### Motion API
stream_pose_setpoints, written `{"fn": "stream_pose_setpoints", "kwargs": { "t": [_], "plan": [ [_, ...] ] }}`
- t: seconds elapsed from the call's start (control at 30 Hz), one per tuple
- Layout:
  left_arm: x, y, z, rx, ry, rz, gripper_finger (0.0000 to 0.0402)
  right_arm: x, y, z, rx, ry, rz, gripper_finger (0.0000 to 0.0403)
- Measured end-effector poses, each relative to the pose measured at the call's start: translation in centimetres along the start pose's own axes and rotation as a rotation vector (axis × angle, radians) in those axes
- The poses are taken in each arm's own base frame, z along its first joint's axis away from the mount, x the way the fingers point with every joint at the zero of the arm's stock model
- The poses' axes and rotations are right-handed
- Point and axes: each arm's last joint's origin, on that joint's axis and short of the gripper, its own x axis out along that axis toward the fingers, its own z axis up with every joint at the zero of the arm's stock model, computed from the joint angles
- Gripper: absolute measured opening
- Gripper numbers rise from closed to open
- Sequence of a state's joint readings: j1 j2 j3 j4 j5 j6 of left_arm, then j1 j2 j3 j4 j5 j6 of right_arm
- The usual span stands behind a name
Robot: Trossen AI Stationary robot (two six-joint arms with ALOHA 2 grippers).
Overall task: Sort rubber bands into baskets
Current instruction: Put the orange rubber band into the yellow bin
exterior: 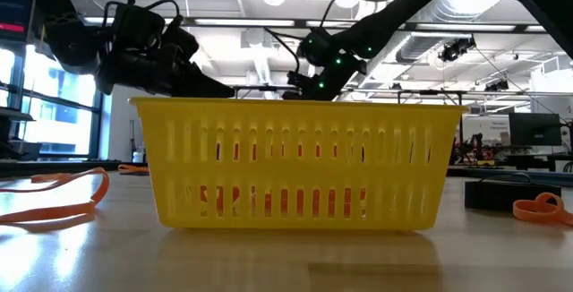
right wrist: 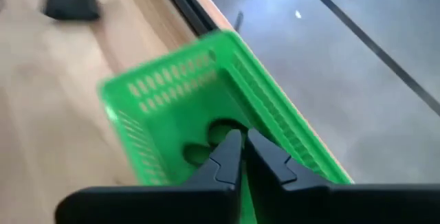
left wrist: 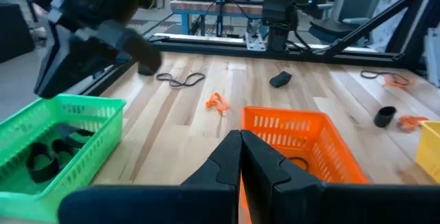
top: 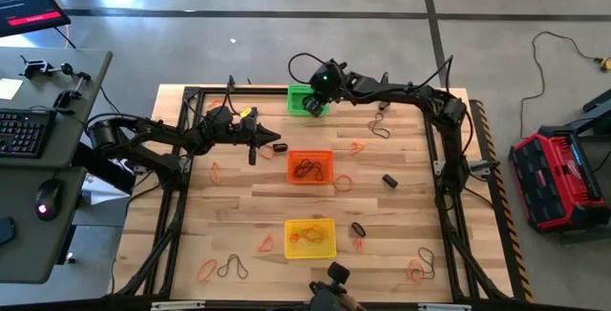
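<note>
Fingers of my right gripper [right wrist: 237, 157] were pressed together, empty, above the green basket [right wrist: 206, 80], which held thick black rubber bands [left wrist: 42, 162]. Orange basket [left wrist: 292, 138] contained thin dark bands.

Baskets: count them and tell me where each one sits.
3. The green basket is at the table's far edge, the orange basket in the middle, the yellow basket nearest the front edge. None looks hidden.

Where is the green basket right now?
In the high view the green basket sits at the table's far edge, centre, under the right gripper, beyond the orange basket.
</note>
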State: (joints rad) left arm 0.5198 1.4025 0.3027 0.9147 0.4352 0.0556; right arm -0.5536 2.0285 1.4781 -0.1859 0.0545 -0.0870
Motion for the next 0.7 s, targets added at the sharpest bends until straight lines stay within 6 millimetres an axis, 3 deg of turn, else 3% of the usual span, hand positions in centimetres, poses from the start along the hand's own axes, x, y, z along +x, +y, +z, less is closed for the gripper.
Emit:
{"fn": "stream_pose_setpoints", "kwargs": {
  "t": [0.23,0.47,0.7],
  "plan": [
    [0.0,0.0,0.0,-0.002,0.005,0.004,0.0,-0.9,1.2,-0.8,-0.01,-0.114,0.04,0.0003],
    [0.0,0.3,-0.1,-0.03,0.009,0.102,0.0,-5.2,2.1,-3.9,0.042,-0.242,0.06,0.0001],
    [0.0,2.5,0.2,-0.099,0.091,0.242,0.0,-9.6,3.8,-8.0,0.07,-0.297,0.066,0.0]
  ]
}}
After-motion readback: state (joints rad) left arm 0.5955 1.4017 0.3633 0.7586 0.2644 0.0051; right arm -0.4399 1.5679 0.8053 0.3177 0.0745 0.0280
